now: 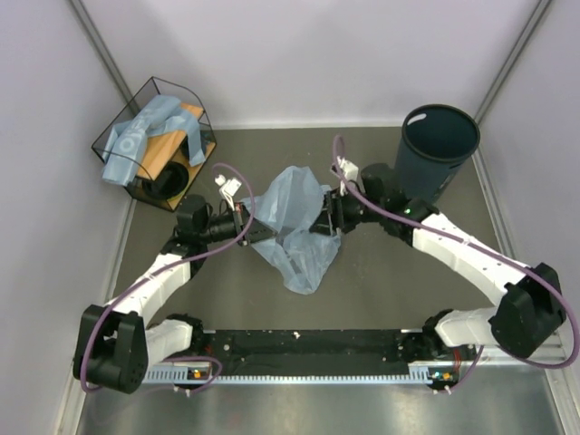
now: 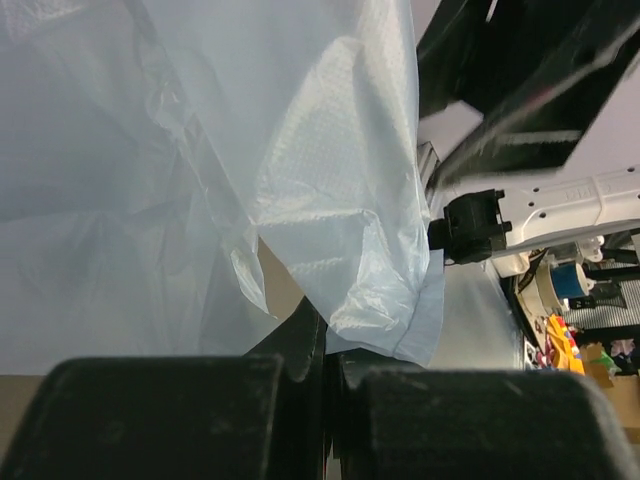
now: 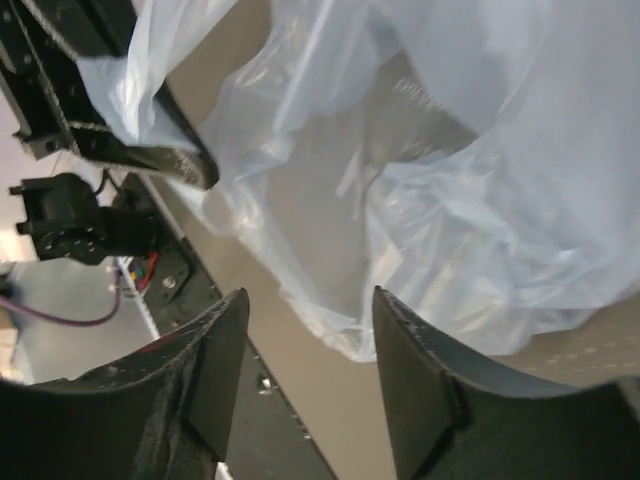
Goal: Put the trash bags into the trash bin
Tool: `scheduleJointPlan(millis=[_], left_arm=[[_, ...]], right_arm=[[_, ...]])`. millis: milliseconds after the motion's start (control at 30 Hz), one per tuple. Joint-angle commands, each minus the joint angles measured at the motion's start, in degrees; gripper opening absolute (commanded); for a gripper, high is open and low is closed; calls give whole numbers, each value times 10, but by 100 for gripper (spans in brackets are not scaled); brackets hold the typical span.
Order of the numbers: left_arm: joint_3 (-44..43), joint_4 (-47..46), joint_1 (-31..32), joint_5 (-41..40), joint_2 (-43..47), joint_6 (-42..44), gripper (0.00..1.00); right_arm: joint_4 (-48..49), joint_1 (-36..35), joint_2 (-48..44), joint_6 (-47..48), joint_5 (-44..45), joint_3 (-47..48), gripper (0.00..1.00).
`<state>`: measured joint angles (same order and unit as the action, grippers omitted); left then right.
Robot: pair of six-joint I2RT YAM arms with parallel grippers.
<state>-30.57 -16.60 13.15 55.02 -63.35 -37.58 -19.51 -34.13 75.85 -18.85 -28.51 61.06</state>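
A thin light-blue plastic trash bag (image 1: pixel 294 227) was spread over the middle of the grey counter (image 1: pixel 381 290), with the left hand (image 1: pixel 256 232) at its left edge and the right hand (image 1: pixel 328 217) at its right. A dark blue-grey round plastic trash bin (image 1: pixel 439 149) stood far right. A black wire-framed basket (image 1: pixel 154 140) sat far left, with folded light-blue bags (image 1: pixel 136 136) in it.

Thin translucent crinkly plastic trash bag (image 1: pixel 292 213), smooth dark plastic trash bin (image 1: pixel 424 170), matt table (image 1: pixel 381 283)
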Motion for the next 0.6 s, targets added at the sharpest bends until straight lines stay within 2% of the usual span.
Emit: scheduleJointPlan(millis=[0,100,133,267,400,567], left_arm=[[5,-55,-4,8,-1,-17,0],[9,-58,-4,8,1,-22,0],[11,-59,-3,8,2,-23,0],[11,-61,-3,8,7,-24,0],[12,-68,-3,3,7,-28,0],[12,-84,-3,3,3,-35,0]], right_arm=[[98,-39,7,-121,42,-62,56],[140,-55,52,-143,75,-57,57],[176,-57,73,-150,88,-59,61],[264,-66,113,-194,100,-81,65],[298,-84,154,-222,123,-80,61],[343,-95,214,-239,137,-65,61]])
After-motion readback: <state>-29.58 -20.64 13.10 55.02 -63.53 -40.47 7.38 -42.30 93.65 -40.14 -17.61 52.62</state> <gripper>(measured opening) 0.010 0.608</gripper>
